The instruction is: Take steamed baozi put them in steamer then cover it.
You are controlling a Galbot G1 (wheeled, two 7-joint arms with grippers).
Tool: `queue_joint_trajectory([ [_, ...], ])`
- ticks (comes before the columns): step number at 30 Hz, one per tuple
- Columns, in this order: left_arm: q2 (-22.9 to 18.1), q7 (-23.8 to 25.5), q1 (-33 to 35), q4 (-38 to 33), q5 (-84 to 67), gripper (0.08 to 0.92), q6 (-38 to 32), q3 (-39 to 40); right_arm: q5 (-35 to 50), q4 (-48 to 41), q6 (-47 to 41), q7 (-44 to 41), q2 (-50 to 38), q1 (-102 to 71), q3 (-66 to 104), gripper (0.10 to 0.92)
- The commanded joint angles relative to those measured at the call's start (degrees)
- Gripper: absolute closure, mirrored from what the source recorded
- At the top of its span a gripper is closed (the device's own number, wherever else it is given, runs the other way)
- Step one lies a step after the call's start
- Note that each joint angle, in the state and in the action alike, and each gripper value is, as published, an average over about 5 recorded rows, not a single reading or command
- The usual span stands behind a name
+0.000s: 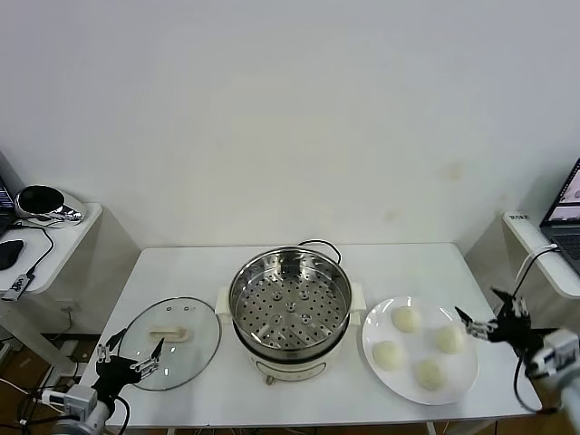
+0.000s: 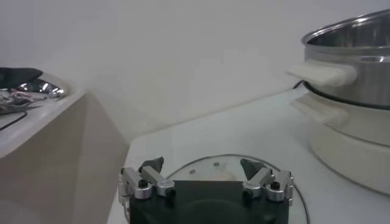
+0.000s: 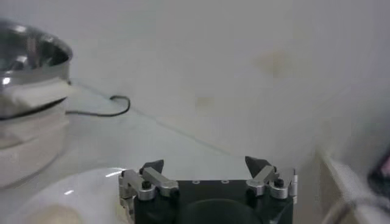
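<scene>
The steamer stands uncovered mid-desk, its top unobstructed; lid and plate flank it, leaving bare desk behind.

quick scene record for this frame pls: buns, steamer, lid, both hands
buns: four buns, all on the white plate, right of the steamer
steamer: steel pot at table centre, uncovered, perforated tray bare, no buns inside
lid: glass lid flat on the table, left of the steamer
left hand: left hand open, holding nothing, at the lid's near-left edge
right hand: right hand open, holding nothing, just off the plate's right rim
task state: no bun moved yet, lid off
</scene>
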Motion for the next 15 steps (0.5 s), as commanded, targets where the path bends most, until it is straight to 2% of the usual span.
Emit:
queue_joint_trajectory([
  [1, -2.28, 0.03, 0.97, -3.45, 1.49, 0.177, 0.05, -0.21, -16.16, -10.14, 2.30, -26.31, -19.08, 24.25, -19.25, 0.203],
  [8, -3.03, 0.92, 1.64, -5.46, 2.84, 0.177, 0.06, -0.26, -23.96, -15.47, 5.78, -34.55, -18.93, 48.79, -48.85, 0.203],
  [15, -4.14, 1.47, 2.19, -6.03, 4.34, 0.177, 0.00, -0.56, -26.31, -22.56, 6.64, -35.35, -13.95, 62.77, -69.56, 0.203],
])
